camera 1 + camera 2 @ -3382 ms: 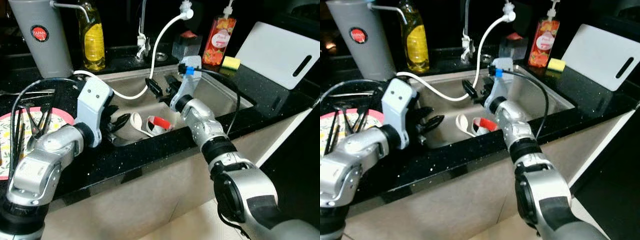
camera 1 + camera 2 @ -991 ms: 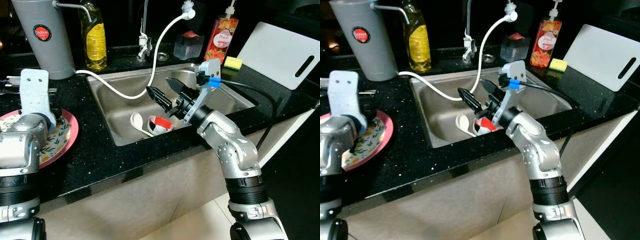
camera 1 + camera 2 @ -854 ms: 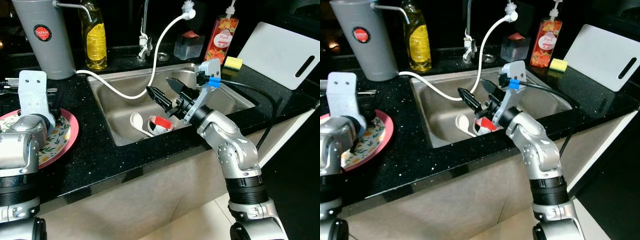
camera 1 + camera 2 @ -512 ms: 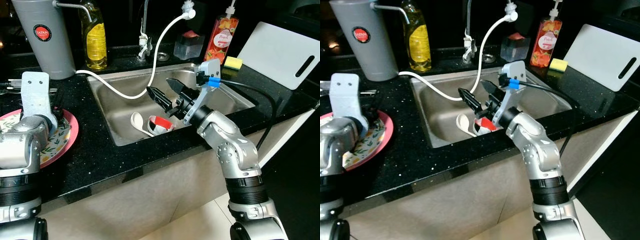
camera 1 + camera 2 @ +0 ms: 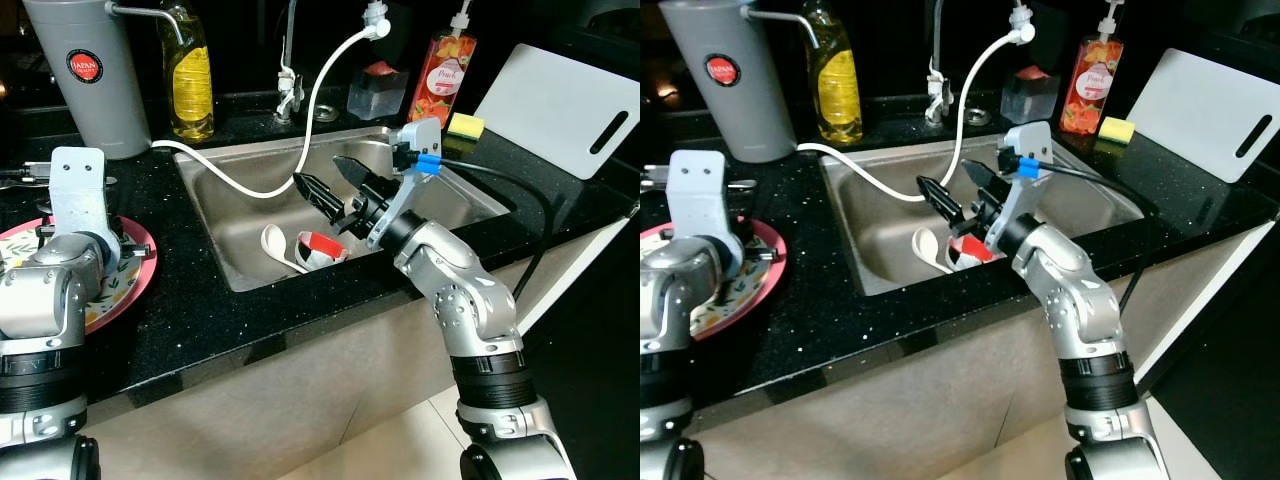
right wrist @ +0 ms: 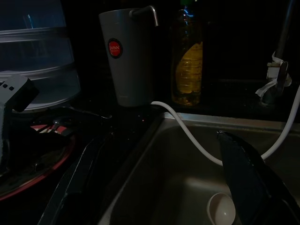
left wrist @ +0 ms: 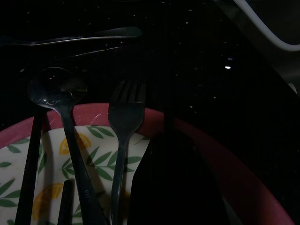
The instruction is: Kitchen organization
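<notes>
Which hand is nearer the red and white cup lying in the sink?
Right. The right hand hovers open high above the steel sink; the left hand is over the pink-rimmed plate on the counter.

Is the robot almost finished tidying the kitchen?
Partly. A metal fork and spoon already lie on the pink-rimmed lemon plate, under the left gripper. The right gripper, jaws open and empty, hovers over the steel sink, where a white ladle and red-and-white cup remain.
</notes>
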Tool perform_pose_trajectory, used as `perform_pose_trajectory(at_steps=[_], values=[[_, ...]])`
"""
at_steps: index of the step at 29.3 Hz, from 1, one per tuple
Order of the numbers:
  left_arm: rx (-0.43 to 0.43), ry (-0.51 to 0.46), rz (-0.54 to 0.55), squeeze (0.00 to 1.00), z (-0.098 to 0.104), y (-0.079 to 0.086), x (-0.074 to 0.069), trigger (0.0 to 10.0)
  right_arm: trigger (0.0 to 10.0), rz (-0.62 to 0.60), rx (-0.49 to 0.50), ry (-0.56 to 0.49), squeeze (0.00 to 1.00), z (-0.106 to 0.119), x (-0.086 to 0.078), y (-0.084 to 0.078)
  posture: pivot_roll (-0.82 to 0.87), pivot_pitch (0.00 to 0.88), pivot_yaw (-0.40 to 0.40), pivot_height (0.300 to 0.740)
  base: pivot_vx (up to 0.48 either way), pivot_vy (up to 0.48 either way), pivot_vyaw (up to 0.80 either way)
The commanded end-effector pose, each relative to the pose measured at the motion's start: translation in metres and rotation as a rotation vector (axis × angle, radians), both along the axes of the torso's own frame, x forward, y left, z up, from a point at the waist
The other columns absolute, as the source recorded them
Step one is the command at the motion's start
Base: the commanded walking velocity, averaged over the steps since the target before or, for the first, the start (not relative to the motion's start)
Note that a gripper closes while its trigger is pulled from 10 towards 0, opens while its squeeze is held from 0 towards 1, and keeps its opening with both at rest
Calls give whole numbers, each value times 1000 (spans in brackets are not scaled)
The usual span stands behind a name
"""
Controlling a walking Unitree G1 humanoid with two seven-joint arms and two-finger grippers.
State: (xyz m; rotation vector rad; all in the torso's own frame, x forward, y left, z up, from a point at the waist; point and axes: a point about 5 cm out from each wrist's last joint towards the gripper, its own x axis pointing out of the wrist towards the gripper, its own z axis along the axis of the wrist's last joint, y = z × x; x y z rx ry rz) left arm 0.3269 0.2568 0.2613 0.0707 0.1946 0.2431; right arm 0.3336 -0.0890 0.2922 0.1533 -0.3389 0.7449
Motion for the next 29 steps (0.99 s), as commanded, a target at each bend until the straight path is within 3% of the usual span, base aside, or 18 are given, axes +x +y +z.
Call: perform_pose_trajectory(at_steps=[1, 5, 6, 7, 8, 19, 21, 27, 29], values=[[-19, 33, -4, 0, -8, -1, 1, 0, 10000, -10, 14, 9, 0, 0, 0, -5, -27, 100, -63, 740, 0, 0, 0], [-4, -21, -17, 0, 0, -3, 2, 0, 10000, -13, 18, 6, 0, 1, 0, -6, -27, 100, -63, 740, 0, 0, 0], [8, -47, -22, 0, 4, -4, 2, 3804, 10000, -15, 19, 6, 0, 2, 0, -6, -28, 100, -64, 740, 0, 0, 0], [15, -64, -25, 0, 6, -5, 2, 3804, 10000, -15, 19, 5, 0, 2, 0, -6, -28, 100, -64, 740, 0, 0, 0], [26, -91, -31, 0, 11, -6, 2, 10000, 10000, -16, 20, 5, 0, 2, 0, -6, -28, 100, -64, 740, 0, 0, 0], [97, -260, -70, 0, 39, -14, -1, 10000, 10000, -20, 39, 6, 0, 4, 1, -8, -28, 98, -63, 740, 0, 0, 0], [113, -324, -99, 0, 49, -18, -3, 10000, 10000, -15, 53, 7, 0, 5, 1, -8, -28, 98, -63, 740, 0, 0, 0], [125, -384, -177, 0, 56, -28, -5, 10000, 10000, 0, 79, 7, 0, 8, 0, -8, -28, 92, -68, 740, 0, 0, 0], [139, -414, -251, 0, 59, -39, -7, 10000, 10000, 9, 93, 6, 0, 10, -1, -8, -34, 90, -69, 740, 0, 0, 0]])
